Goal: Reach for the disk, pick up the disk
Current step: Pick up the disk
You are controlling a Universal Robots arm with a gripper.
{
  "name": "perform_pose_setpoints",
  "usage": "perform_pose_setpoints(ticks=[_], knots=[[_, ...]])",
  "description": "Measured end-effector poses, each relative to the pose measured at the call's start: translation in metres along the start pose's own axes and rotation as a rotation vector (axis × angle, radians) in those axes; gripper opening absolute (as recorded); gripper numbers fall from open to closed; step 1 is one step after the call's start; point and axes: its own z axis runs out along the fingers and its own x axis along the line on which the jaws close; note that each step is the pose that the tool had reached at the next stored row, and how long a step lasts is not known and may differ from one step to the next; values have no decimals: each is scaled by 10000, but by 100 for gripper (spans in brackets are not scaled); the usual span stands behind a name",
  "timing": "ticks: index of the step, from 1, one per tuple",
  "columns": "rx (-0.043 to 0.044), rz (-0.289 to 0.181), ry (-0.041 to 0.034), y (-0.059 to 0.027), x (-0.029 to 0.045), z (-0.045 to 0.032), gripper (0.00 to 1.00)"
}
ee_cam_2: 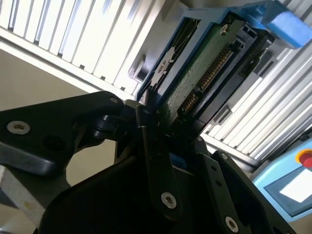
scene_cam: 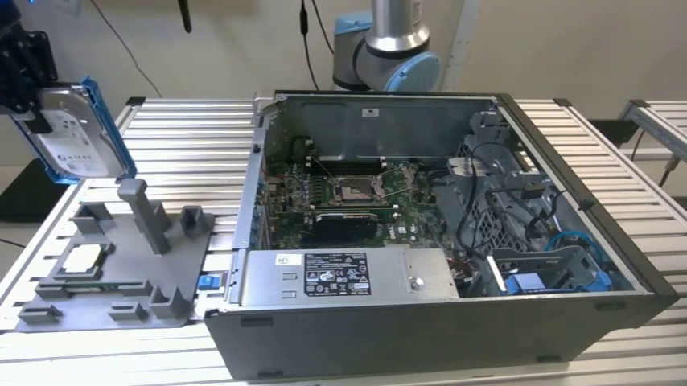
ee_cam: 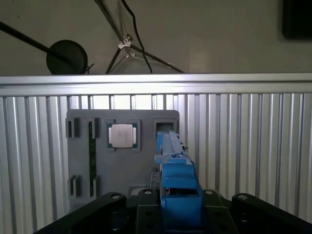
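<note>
Check gripper (scene_cam: 32,100): fingers (ee_cam_2: 147,127) pinch disk (scene_cam: 77,133) at 1 end. Disk hangs upright, lifted off grey fixture (scene_cam: 129,273), above table (scene_cam: 183,129) edge at exterior view's left. You see 1 chip (ee_cam: 121,135) seated in fixture.

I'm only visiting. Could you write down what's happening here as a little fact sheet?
gripper: shut on the disk, at the exterior view's left
disk: held on edge in the air, clear of the grey tray
grey tray: lies on the slatted table, with a small square chip in it
computer case: open, beside the grey tray
task stage: disk picked up
</note>
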Motion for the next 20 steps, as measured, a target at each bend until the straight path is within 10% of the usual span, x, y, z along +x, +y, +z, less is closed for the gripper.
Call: perform_pose_setpoints(ticks=[20], knots=[[0,1,0,-5,-10,-393,0]])
